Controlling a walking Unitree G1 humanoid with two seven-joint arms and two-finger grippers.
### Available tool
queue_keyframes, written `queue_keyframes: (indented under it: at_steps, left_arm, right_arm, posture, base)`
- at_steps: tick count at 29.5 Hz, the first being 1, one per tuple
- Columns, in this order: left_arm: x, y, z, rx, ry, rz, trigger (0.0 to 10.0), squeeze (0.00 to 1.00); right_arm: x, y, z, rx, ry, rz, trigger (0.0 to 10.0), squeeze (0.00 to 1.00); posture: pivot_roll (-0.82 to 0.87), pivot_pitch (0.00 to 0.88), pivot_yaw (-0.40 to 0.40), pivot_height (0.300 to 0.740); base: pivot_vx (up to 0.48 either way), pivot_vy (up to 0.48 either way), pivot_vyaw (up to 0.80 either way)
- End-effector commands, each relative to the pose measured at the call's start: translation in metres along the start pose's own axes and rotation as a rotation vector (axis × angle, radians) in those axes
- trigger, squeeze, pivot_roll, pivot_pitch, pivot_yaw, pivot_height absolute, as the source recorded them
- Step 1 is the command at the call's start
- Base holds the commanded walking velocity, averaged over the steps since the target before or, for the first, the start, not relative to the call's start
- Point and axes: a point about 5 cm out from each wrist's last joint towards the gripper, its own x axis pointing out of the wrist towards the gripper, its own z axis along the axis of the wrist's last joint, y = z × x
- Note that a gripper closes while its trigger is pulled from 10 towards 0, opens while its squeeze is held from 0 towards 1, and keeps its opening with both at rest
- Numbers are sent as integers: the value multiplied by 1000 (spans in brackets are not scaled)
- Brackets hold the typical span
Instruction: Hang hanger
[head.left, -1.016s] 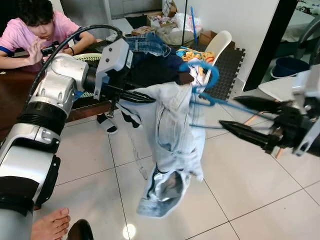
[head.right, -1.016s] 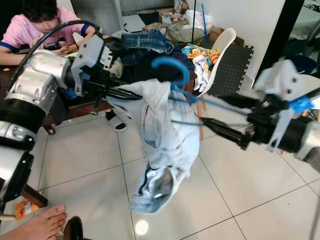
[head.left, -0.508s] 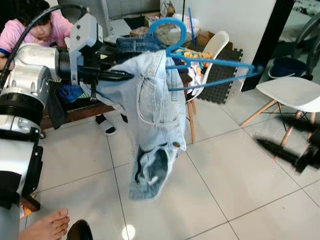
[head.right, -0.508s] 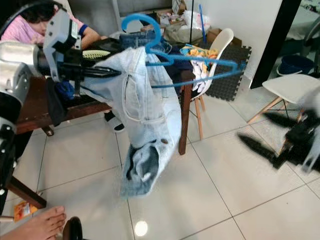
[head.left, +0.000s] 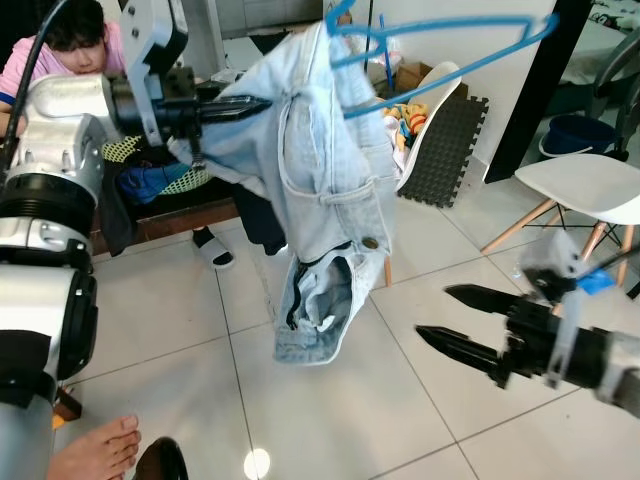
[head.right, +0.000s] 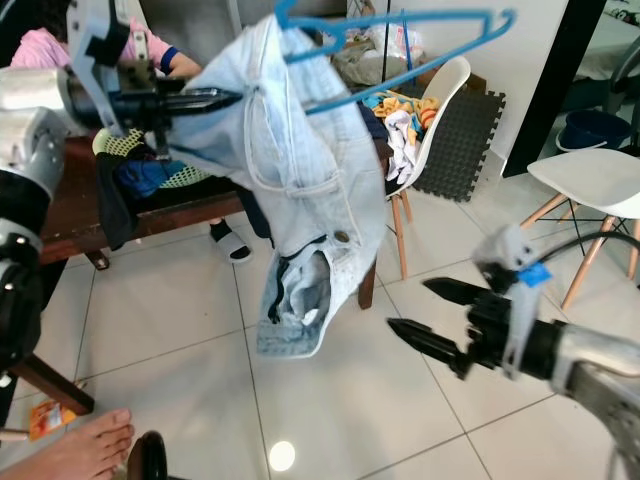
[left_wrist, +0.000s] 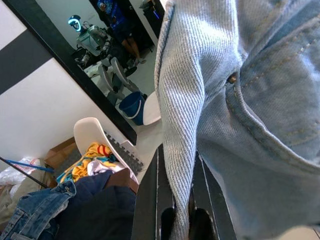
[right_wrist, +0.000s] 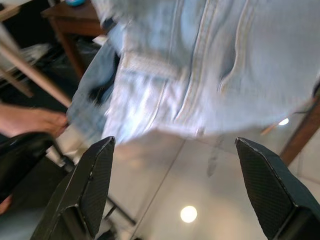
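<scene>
left gripper (head.left: 262, 102) lifted jeans (head.left: 325, 190) and blue hanger (head.left: 440, 50) higher | right gripper (head.left: 452, 322) let go, dropped low, open

We see bare tiled floor (head.left: 330, 420) near and right; hanging pale jeans (head.left: 320, 190) block the middle, the desk (head.right: 150, 215) stands left, white chairs (head.left: 585, 185) far right.

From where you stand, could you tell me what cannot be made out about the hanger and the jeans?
- Hanger: the hook's tip is cut off by the top edge in both eye views.
- Any rail to hang it on lies outside the frames.
- Left hand: its fingertips are in view, pinching a fold of the jeans; the left wrist view shows denim between the fingers.
- Right hand is open; its wrist view of the denim is blurred.
</scene>
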Motion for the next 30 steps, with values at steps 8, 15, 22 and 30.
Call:
queue_keyframes:
  at_steps: [8,15,22,30]
  left_arm:
    - [23,9,22,17,-167,112,0,0]
    - [36,5,22,7,-190,115,0,0]
    - [44,1,21,3,-189,107,0,0]
    - [49,-1,22,-2,-212,108,0,0]
  right_arm:
    - [28,3,6,146,-62,-6,10000,0]
    - [38,6,12,174,-77,-24,10000,0]
    - [35,12,26,205,-116,14,10000,0]
    - [40,17,31,191,-70,-11,10000,0]
  posture:
    - [-53,93,48,740]
    - [-54,93,50,740]
    - [-58,93,51,740]
    - [-62,94,54,740]
  base:
    - [0,0,0]
    - [0,0,0]
    - [0,0,0]
    - [0,0,0]
